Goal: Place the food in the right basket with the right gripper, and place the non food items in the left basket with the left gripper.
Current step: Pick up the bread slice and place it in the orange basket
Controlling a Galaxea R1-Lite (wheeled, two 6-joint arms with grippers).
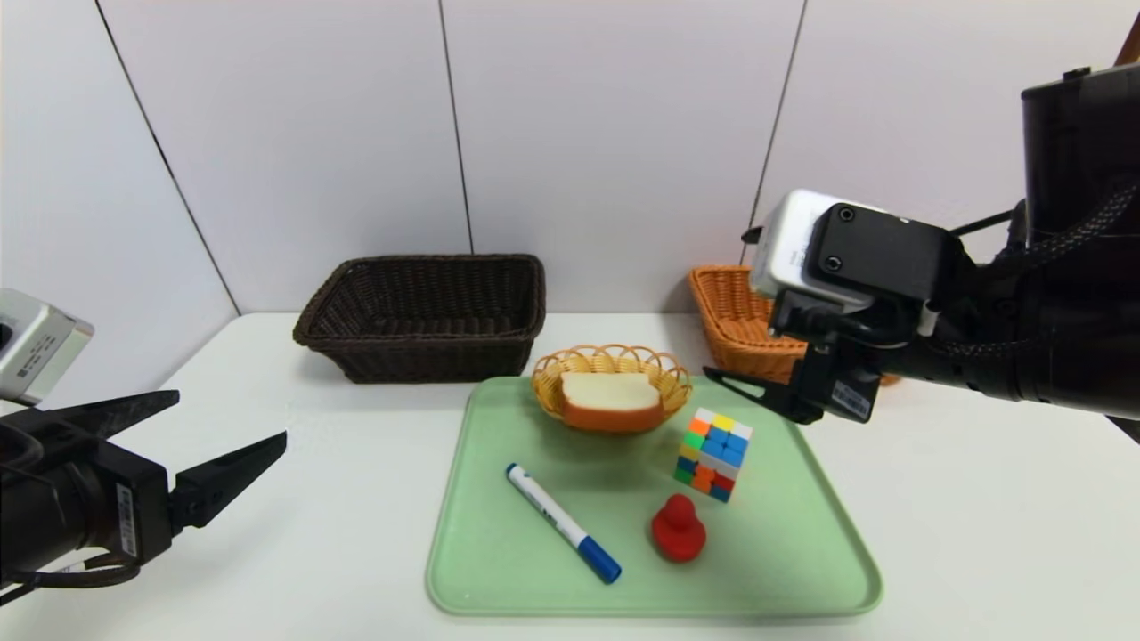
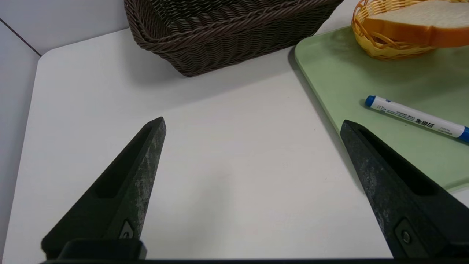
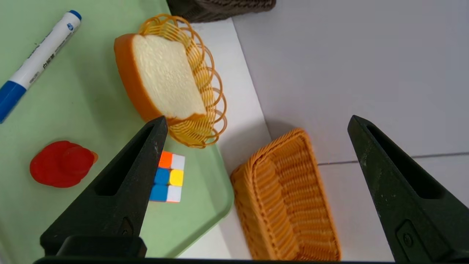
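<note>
the right gripper (image 3: 256,123) is hanging in the air at about three o'clock in the head view, its two black fingers spread wide with nothing between them. it is hovering over the far right corner of the green tray (image 1: 499,570), just in front of the right basket (image 1: 732,316), an orange-tan wicker basket that is sitting on the white table (image 1: 980,534) near the wall.

the left gripper (image 2: 253,123) is waiting at about eight o'clock, above the bare table beside the tray's left edge, its fingers also standing wide apart and holding nothing.

at the centre of the scene, the food (image 1: 611,396), a toy slice of bread with an orange-brown crust, is lying in a small round yellow basket (image 1: 570,365) at the far edge of the tray. just beside it, toward four o'clock, the puzzle cube (image 1: 713,454) is standing on the tray. the red duck (image 1: 678,529) is sitting nearer the front, toward five o'clock. the marker (image 1: 561,522), white with a blue cap, is lying at a slant toward six o'clock.

the left basket (image 1: 426,316), dark brown wicker, is resting on the table at about eleven o'clock, behind the tray's far left corner.
</note>
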